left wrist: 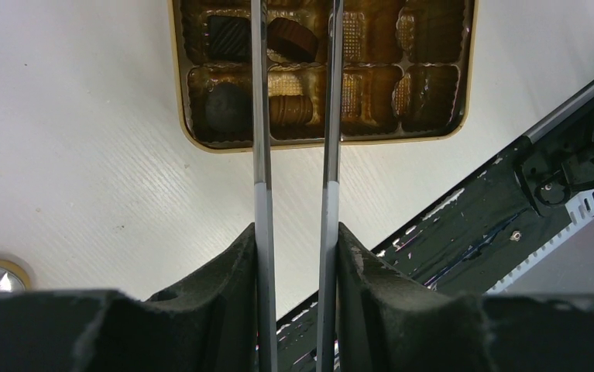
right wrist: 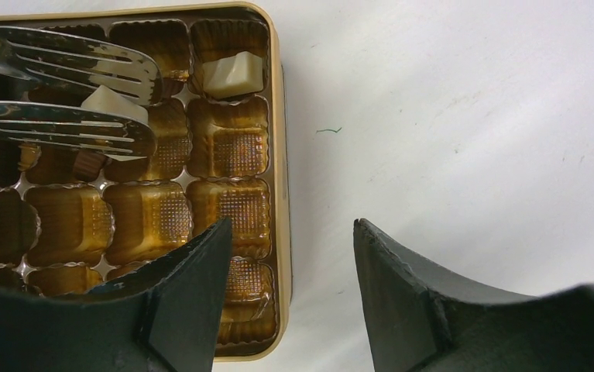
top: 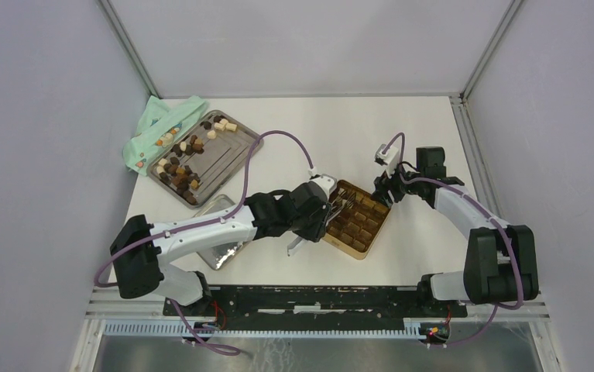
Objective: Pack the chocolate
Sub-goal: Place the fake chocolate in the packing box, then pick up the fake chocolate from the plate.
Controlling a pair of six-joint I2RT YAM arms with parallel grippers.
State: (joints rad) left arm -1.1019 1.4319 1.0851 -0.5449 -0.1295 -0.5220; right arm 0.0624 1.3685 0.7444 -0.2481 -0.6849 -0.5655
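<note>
top view: gold square tin [top: 377, 232] sits mid-table. the left gripper [top: 326, 211] comes in from its 9 o'clock, clamped on long metal tongs with fork-shaped tips [top: 344, 205] that reach over the tin. right gripper [top: 382, 192] hangs at the tin's 1 o'clock corner. loose chocolate pieces [top: 185, 159] lie on a shiny metal tray [top: 228, 155] at 10 o'clock, well apart from the tin, with a mint-green bag [top: 150, 132] just beyond the tray.

left wrist: the fingers squeeze both tong arms [left wrist: 259, 155], which run near parallel with a narrow gap between them. the tips are out of frame at 12 o'clock. a ribbed brown piece [left wrist: 290, 110] and a dark piece [left wrist: 228, 37] are already seated in cells.

right wrist: the tong tips [right wrist: 84, 70] bracket a cream-white chocolate piece [right wrist: 111, 102] over a cell. can't tell if it's pinched or already resting. a second white piece [right wrist: 233, 74] sits in the corner cell at 3 o'clock of the tips. the right gripper's jaws are spread wide and hold nothing, straddling the tin's rim [right wrist: 281, 194].

handling, my read: the pieces are light and rigid but brittle, and smooth enough to squirt out. take them across the flat sides with a gentle squeeze. the cells are snug, so release low and square.
</note>
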